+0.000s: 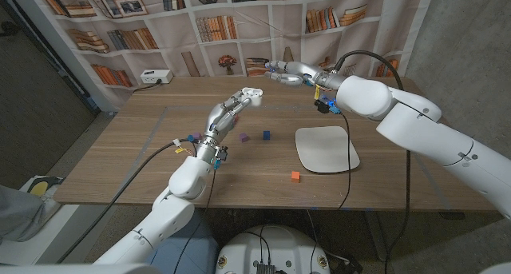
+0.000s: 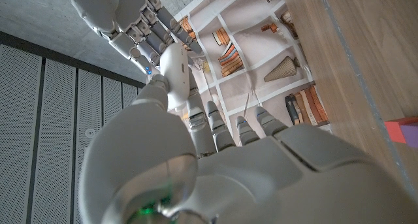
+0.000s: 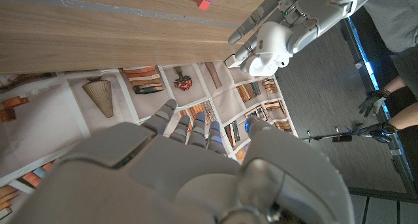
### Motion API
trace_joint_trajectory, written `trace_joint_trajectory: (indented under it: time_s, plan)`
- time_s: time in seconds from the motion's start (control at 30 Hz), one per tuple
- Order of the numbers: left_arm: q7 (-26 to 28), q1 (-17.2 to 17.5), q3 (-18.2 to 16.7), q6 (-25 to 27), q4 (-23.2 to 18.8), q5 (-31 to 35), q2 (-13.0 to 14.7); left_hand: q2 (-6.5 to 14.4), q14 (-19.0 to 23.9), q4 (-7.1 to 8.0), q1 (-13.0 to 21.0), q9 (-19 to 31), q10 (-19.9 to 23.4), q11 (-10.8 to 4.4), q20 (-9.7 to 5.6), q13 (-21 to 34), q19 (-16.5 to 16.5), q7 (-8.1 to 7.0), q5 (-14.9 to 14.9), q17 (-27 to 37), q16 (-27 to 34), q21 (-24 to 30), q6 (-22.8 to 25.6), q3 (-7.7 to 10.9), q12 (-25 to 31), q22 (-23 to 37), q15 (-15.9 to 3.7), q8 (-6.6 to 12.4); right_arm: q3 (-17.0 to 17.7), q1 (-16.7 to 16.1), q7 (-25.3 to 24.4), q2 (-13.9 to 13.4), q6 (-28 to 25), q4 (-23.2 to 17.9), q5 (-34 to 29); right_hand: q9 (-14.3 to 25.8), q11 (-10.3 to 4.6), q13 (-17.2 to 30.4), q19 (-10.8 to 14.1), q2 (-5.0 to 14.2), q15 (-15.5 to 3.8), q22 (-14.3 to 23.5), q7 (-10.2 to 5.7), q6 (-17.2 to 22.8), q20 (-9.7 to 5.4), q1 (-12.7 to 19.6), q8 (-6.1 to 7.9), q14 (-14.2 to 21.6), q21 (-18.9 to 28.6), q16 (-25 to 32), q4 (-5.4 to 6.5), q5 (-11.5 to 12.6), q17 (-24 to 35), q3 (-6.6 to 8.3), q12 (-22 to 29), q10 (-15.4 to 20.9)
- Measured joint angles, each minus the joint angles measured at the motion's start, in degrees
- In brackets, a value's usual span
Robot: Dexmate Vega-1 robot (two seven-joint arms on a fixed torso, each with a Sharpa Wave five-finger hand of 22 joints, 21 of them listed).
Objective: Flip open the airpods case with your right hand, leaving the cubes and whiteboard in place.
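Item: airpods case [image 1: 253, 92], white, rounded, glossy; whether its lid is up we cannot tell. We are holding it in our left hand [image 1: 231, 108], raised above the table's [image 1: 144, 146] far half. Our right hand [image 1: 289, 73] is hovering just beside it, fingers extended toward it, grasping nothing. Whiteboard [image 1: 327, 148] and cubes, blue [image 1: 267, 135] and orange [image 1: 295, 176], are lying on the table.

Both arms are cased in glossy white rounded shells with grey seams at the joints. The left hand [image 1: 229, 108] and right hand [image 1: 289, 72] have silvery grey segmented fingers. Black cables loop along each forearm, with small yellow and blue tags just behind each hand's wrist.
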Motion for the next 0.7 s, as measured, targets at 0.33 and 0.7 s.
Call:
trace_joint_trajectory:
  time_s: [0.33, 0.7]
  plan:
    - [-0.6, 0.4, -0.8, -0.8, 0.6, -0.8, 0.4, -0.1, 0.5, 0.0, 0.1, 0.0, 0.0, 0.0, 0.0, 0.0, 0.0, 0.0, 0.0, 0.0, 0.0, 0.0, 0.0, 0.0, 0.0, 0.0, -0.53, 0.02, 0.7, -0.5, -1.5, 0.1, 3.5, 2.7, 2.8, -0.3, 0.28, -0.2, 0.1, 0.55, 0.01, 0.0, 0.0, 0.0, -0.09, -1.9, -0.35, 0.0, 0.0, 0.0, -0.08, 0.0, 0.2, -0.56, 0.0, 0.1]
    - [-1.4, 0.1, -1.0, -1.2, 1.5, -1.7, 0.2, -0.1, 1.2, 0.23, 0.1, -0.2, 0.0, 0.0, 0.0, 0.0, 0.0, 0.0, 0.0, 0.1, 0.0, 0.0, 0.0, -0.24, 0.0, 0.0, -0.81, 0.02, 0.7, -0.2, -2.0, 0.2, 4.7, 4.9, 4.3, -0.3, 1.02, -0.3, 0.1, 0.24, 0.23, 0.0, 0.1, -0.6, -0.08, -2.6, -0.84, 0.2, 0.0, 0.0, -0.51, 0.0, -0.3, -0.24, 0.0, 0.3]
